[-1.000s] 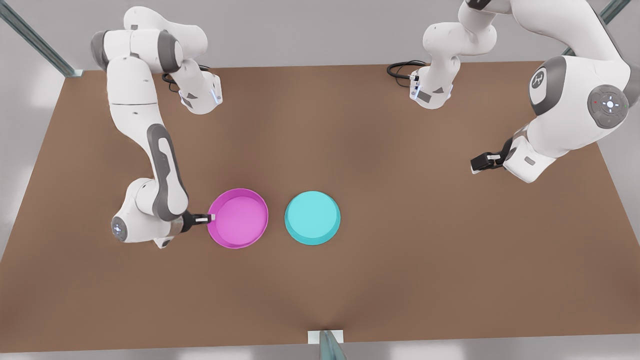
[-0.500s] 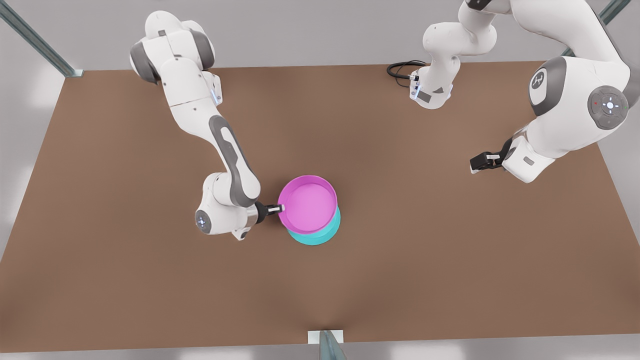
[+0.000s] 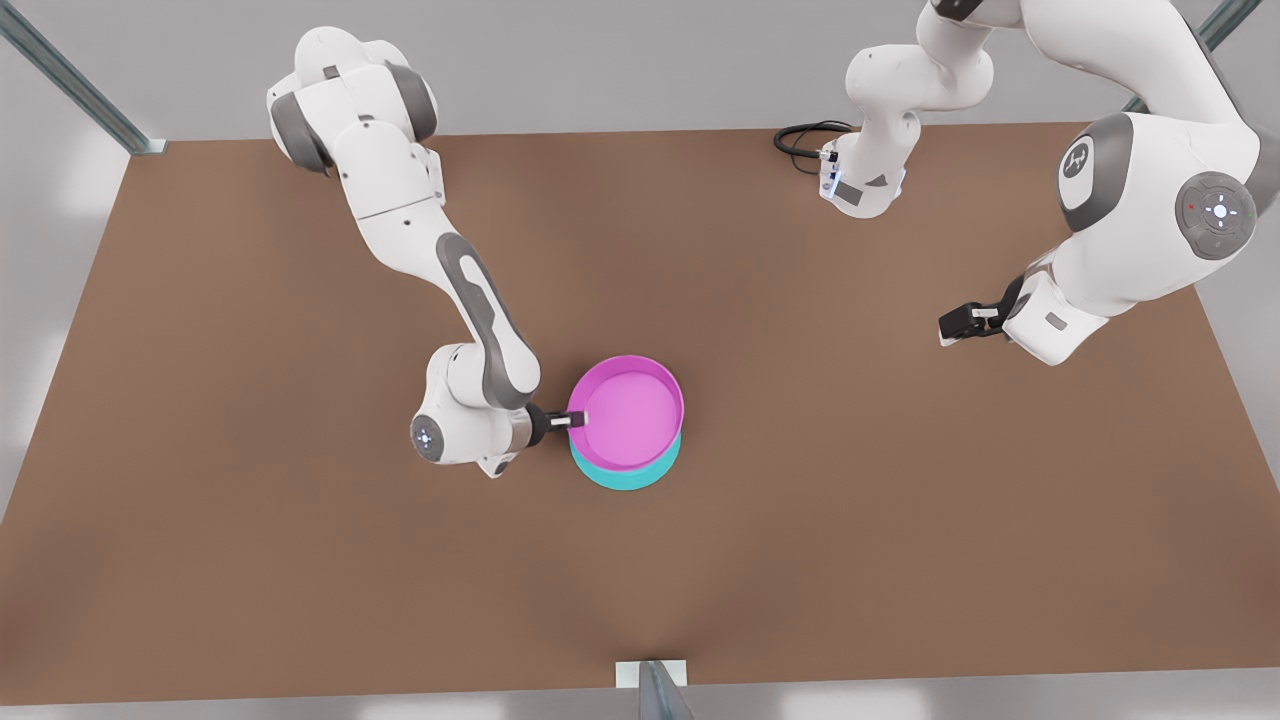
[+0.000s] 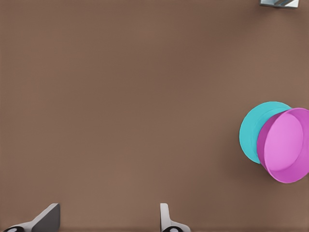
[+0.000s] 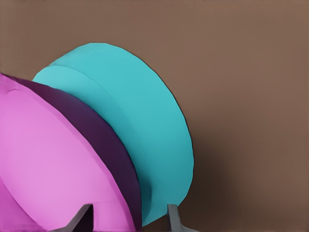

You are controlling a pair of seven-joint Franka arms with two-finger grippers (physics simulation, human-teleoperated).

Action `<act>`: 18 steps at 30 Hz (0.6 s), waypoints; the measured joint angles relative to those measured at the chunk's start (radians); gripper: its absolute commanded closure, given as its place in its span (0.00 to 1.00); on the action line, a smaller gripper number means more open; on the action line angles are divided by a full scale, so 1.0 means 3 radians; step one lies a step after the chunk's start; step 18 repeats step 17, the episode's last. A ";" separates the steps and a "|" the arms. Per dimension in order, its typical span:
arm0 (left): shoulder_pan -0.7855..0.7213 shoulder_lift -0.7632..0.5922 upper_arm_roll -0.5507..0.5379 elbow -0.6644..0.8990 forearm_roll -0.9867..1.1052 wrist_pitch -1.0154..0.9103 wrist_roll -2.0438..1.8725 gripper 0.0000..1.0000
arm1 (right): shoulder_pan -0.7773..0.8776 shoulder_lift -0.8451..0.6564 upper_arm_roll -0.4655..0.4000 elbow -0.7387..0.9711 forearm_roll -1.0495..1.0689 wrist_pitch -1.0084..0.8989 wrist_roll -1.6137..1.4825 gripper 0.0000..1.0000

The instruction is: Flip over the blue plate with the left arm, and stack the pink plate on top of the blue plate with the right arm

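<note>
The pink plate [image 3: 630, 410] [image 5: 48, 159] is rim up over the blue plate [image 3: 630, 477] [image 5: 125, 111], covering most of it and sitting slightly off its centre. The blue plate lies on the table with its flat base up. My right gripper [image 3: 578, 420] [image 5: 128, 220] is open around the pink plate's rim, on the side toward the front view's left. Whether the two plates touch I cannot tell. My left gripper [image 3: 950, 325] [image 4: 107, 222] waits open and holding nothing, well off to the front view's right, with both plates [image 4: 286, 145] [image 4: 252, 130] far from it.
The brown table [image 3: 900, 520] has bare surface all around the plates. A black cable [image 3: 800, 140] lies at the back edge by an arm base. A metal bracket [image 3: 650, 680] stands at the middle of the front edge.
My right gripper carried the pink plate from the front view's left across to above the blue plate, then shifted it slightly further right and lower. The left arm stayed put.
</note>
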 measured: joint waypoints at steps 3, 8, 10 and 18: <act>0.0000 0.0000 0.0000 0.0000 -0.0001 0.0000 0.0002 0.00 | -0.0009 -0.0140 -0.0008 -0.0016 -0.0007 -0.0029 0.0030 0.00; -0.0003 0.0000 0.0000 0.0000 -0.0001 0.0000 0.0003 0.00 | -0.0500 -0.0968 -0.0040 -0.0211 -0.0498 -0.0433 0.0106 0.00; -0.0008 0.0001 0.0000 0.0000 -0.0001 0.0000 0.0003 0.00 | -0.0772 -0.1429 -0.0030 0.0055 -0.1455 -0.0763 0.0143 0.00; -0.0030 0.0001 -0.0005 0.0055 0.0006 -0.0002 -0.0004 0.00 | -0.0971 -0.2336 -0.0013 0.0171 -0.3145 -0.1567 0.0206 0.00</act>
